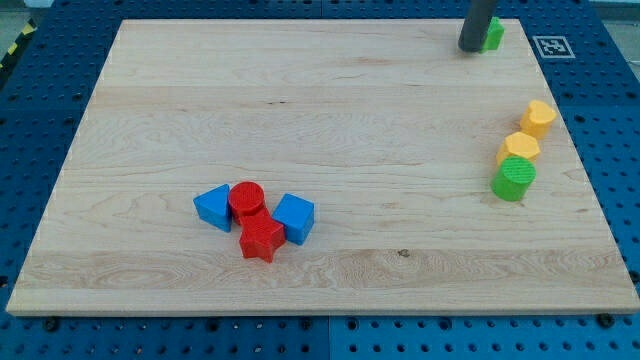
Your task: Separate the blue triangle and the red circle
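The blue triangle (212, 207) lies at the view's lower left of the wooden board, touching the red circle (246, 200) on its right. A red star (261, 239) sits just below the red circle and a blue cube-like block (294, 218) sits to the right of both. My tip (470, 47) is at the view's top right, far from this cluster, right beside a green block (492, 35) that it partly hides.
At the view's right edge, a yellow block (538, 118), a second yellow block (519, 149) and a green round block (514, 179) stand in a diagonal line. A marker tag (551, 46) sits off the board's top right corner.
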